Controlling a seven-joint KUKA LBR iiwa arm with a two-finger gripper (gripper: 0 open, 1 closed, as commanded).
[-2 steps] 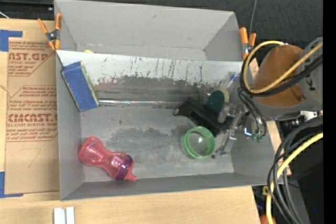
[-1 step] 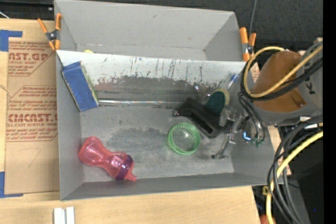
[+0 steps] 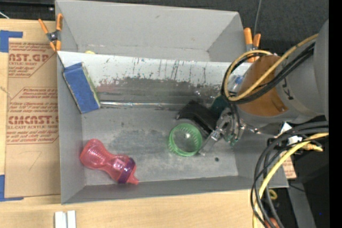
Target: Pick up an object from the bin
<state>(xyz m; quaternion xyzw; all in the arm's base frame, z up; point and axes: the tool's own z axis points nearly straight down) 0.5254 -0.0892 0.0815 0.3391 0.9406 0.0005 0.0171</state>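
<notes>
My gripper (image 3: 199, 131) reaches in from the right and is low over the bin floor, right of centre. It stands open: one dark finger (image 3: 193, 115) lies just above a green translucent round cup (image 3: 184, 141), and a metal finger (image 3: 214, 138) sits at the cup's right rim. The cup rests on the floor with its mouth up. I cannot tell if either finger touches it.
A pink bottle with a purple cap (image 3: 106, 161) lies at the front left. A blue sponge block (image 3: 80, 87) leans against the left wall. Arm cables hang over the bin's right side.
</notes>
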